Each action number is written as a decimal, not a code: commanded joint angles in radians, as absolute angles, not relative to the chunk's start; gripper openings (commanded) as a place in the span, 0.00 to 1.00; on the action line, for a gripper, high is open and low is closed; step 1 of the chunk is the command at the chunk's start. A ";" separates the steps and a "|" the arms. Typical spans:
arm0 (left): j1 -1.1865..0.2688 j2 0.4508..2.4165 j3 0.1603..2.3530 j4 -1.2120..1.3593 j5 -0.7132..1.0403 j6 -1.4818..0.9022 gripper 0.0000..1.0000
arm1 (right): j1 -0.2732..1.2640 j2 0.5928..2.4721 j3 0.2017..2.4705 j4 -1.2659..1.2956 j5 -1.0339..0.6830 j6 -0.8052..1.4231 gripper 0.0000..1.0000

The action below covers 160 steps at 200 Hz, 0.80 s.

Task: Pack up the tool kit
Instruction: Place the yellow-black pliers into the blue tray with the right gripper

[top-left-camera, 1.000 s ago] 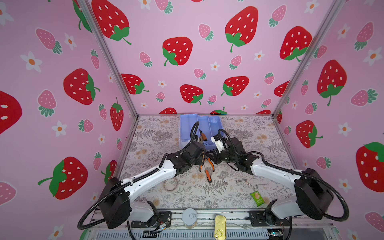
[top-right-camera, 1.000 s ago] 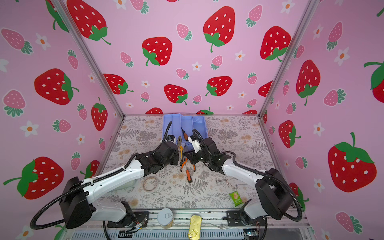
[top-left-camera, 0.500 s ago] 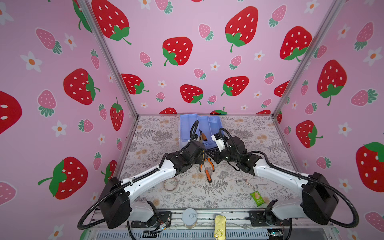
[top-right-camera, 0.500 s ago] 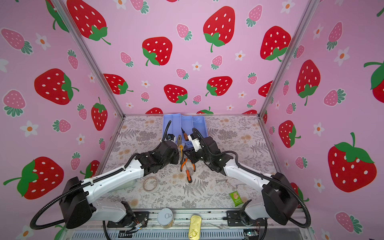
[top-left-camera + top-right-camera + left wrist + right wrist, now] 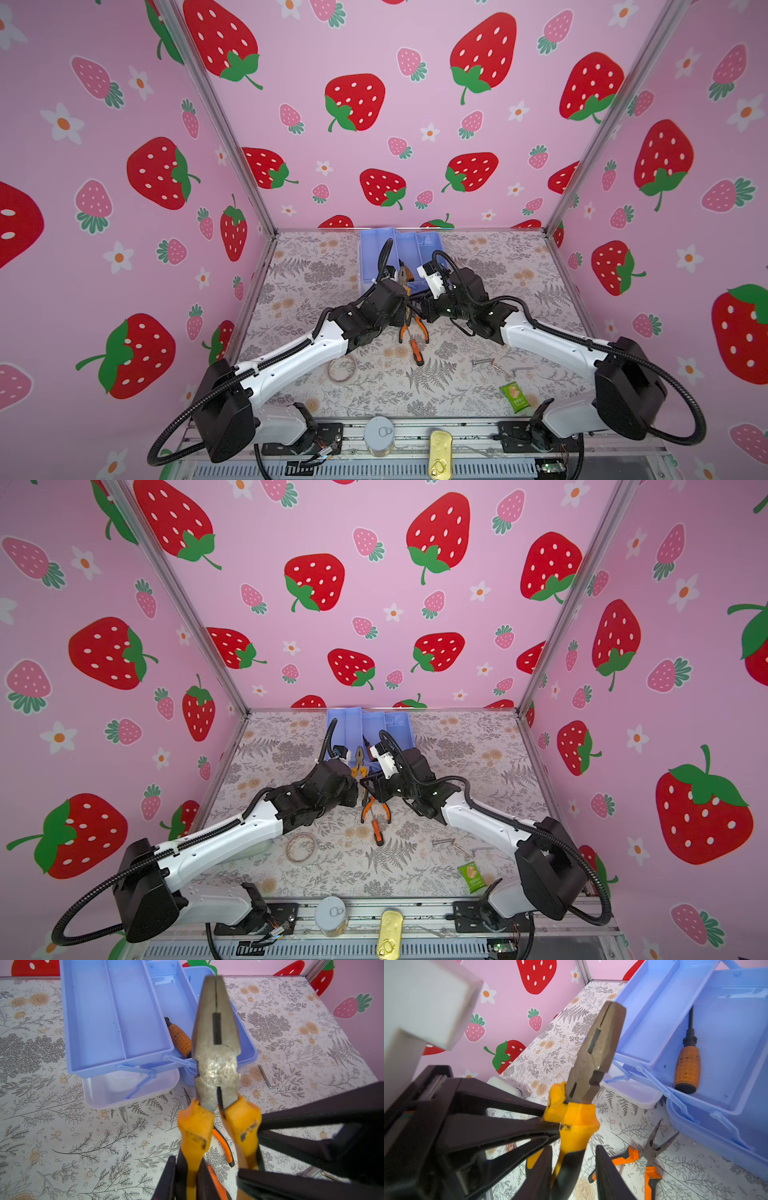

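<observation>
The tool kit's blue case (image 5: 399,249) stands open at the back, its tray (image 5: 116,1022) swung out over the white lid (image 5: 128,1088). A screwdriver (image 5: 687,1068) lies in the base. Yellow-handled pliers (image 5: 216,1043) are held upright before the case, seen in both top views (image 5: 359,762). My left gripper (image 5: 190,1172) is shut on one handle. My right gripper (image 5: 572,1159) straddles the other handle, jaws apart, with a gap on one side. Orange needle-nose pliers (image 5: 652,1147) and an orange-handled screwdriver (image 5: 417,353) lie on the mat below.
Hex keys (image 5: 494,365) lie on the mat to the right, one more (image 5: 265,1076) beside the case. A rubber ring (image 5: 341,369), a green packet (image 5: 515,397), a round grey tin (image 5: 379,434) and a yellow tin (image 5: 440,455) sit near the front edge.
My right gripper's jaws have spread apart off the pliers handle. The left gripper and the pliers have risen a little.
</observation>
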State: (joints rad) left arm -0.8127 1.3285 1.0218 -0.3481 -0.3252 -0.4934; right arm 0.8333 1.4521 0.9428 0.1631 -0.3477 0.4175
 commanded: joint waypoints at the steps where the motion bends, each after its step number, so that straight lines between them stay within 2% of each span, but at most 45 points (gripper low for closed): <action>1: -0.815 1.309 1.075 -0.288 -0.322 -0.498 0.00 | 0.837 1.478 0.980 0.190 -0.374 0.419 0.28; 44: -0.816 1.317 1.079 -0.270 -0.304 -0.503 0.00 | 0.836 1.502 0.995 0.210 -0.359 0.454 0.10; 52: -0.816 1.319 1.081 -0.268 -0.302 -0.500 0.05 | 0.832 1.500 0.993 0.210 -0.343 0.458 0.09; 78: -0.816 1.301 1.085 -0.247 -0.299 -0.486 0.52 | 0.799 1.483 0.979 0.204 -0.315 0.475 0.05; 93: -0.816 1.277 1.070 -0.224 -0.306 -0.478 0.65 | 0.765 1.466 0.967 0.201 -0.310 0.484 0.04; 140: -0.808 1.192 0.988 -0.197 -0.388 -0.474 0.70 | 0.607 1.416 0.942 0.166 -0.313 0.484 0.04; 160: -0.793 1.174 0.954 -0.212 -0.406 -0.483 0.70 | 0.553 1.426 0.960 0.112 -0.254 0.455 0.03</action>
State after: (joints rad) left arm -0.8078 1.1877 0.9966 -0.2096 -0.3504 -0.4786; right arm 0.6048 1.4612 0.9398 0.1303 -0.3107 0.4770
